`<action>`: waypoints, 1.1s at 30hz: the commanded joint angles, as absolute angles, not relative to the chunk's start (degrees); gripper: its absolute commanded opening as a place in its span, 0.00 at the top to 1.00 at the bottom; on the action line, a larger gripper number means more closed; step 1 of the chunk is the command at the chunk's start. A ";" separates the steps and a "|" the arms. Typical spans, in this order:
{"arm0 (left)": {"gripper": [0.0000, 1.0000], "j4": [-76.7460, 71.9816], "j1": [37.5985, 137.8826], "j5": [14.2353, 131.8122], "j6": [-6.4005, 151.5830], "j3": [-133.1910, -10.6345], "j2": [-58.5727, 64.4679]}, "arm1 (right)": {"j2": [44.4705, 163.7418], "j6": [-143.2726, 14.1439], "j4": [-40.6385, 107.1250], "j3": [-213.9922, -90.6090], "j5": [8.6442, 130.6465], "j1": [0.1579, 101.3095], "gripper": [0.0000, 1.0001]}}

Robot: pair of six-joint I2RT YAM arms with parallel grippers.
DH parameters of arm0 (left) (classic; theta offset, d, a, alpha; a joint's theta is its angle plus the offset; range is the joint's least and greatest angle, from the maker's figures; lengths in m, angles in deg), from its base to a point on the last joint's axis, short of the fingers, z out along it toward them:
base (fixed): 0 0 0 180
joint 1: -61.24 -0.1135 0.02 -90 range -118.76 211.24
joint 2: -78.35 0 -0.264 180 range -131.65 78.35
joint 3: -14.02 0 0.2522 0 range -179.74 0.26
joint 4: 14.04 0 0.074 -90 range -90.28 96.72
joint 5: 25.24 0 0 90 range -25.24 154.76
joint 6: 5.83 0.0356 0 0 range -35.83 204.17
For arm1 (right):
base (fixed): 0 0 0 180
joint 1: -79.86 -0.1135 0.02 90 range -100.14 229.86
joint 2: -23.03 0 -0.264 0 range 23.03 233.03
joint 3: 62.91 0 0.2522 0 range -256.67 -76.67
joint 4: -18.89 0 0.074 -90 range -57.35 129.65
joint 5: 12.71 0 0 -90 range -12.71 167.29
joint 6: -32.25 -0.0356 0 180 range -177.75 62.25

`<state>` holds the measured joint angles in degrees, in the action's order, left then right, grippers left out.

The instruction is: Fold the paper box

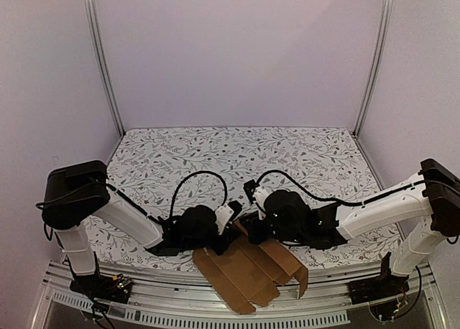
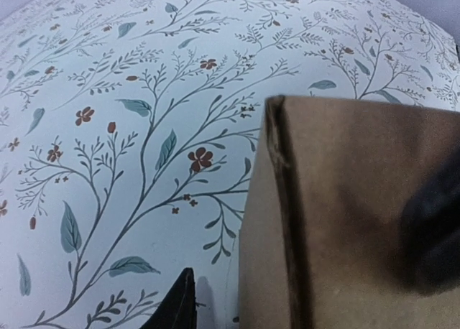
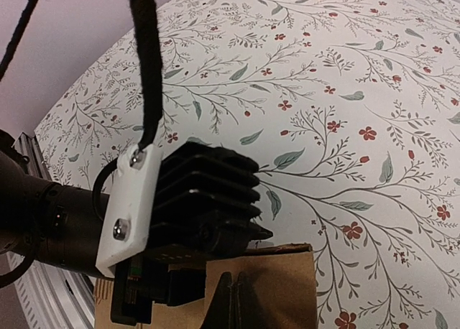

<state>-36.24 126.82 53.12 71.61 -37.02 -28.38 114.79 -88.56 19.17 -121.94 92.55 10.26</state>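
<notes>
The paper box (image 1: 244,275) lies part-folded at the worktop's (image 1: 237,156) near edge. Left jaws straddle 1 raised flap, slightly apart; right jaws are closed.

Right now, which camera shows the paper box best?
Top external: nearly the whole paper box shows, partly folded, flaps spread. Left wrist shows only one panel and its edge, close up; right wrist only a strip at the bottom.

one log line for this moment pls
paper box: partly folded, at near table edge | left gripper: open around box flap | right gripper: shut, at box edge
</notes>
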 commanded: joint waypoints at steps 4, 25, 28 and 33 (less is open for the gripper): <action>0.73 -39.20 127.40 54.02 71.64 -36.70 -26.81 | 113.89 -88.70 21.22 -120.93 93.11 9.86 1.00; 1.00 -40.67 127.41 55.33 72.29 -36.58 -26.10 | 114.87 -88.19 22.08 -122.58 92.74 9.98 1.00; 1.00 -39.52 127.38 53.66 72.36 -36.67 -25.49 | 114.00 -87.56 23.65 -123.61 92.97 9.90 0.92; 1.00 -35.14 127.42 46.11 70.92 -36.24 -23.17 | 109.41 -84.63 29.30 -125.10 95.75 9.99 0.72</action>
<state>-37.49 126.84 52.73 72.07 -36.96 -26.68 113.87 -87.31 22.41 -123.43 93.14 10.15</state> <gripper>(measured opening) 0.025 0.239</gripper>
